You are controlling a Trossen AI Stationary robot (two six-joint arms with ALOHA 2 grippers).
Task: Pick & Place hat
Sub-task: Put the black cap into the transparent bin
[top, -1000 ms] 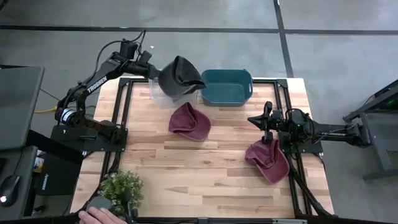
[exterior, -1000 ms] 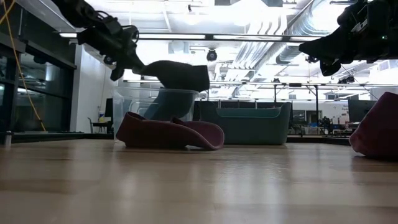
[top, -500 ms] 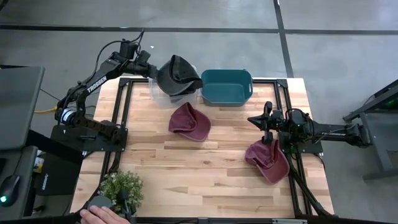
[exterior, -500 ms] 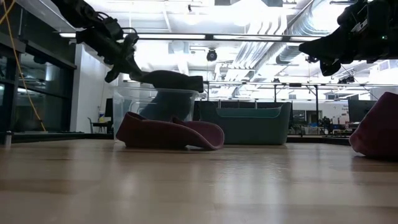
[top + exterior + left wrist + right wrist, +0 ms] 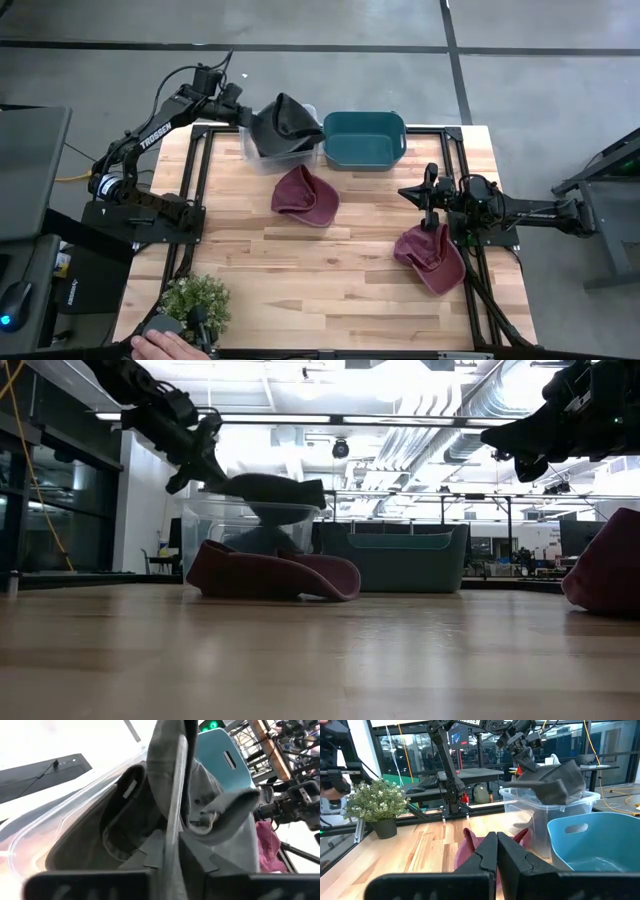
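Your left gripper (image 5: 247, 113) is clamped on the grey hat (image 5: 284, 122), sunk partly into the clear bin (image 5: 262, 153) and not yet released. Two maroon hats (image 5: 305, 193) remain on the desk (image 5: 330, 265); your right gripper (image 5: 434, 204), closed and empty, hovers above one.

two dark jointed arms, white "trossen" lettering along the left arm (image 5: 150, 133)

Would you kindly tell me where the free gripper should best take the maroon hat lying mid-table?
Probably the raised edge of the maroon hat, from above: the low view shows it lying flat with an upturned lip. The right gripper, shut, hovers nearby.
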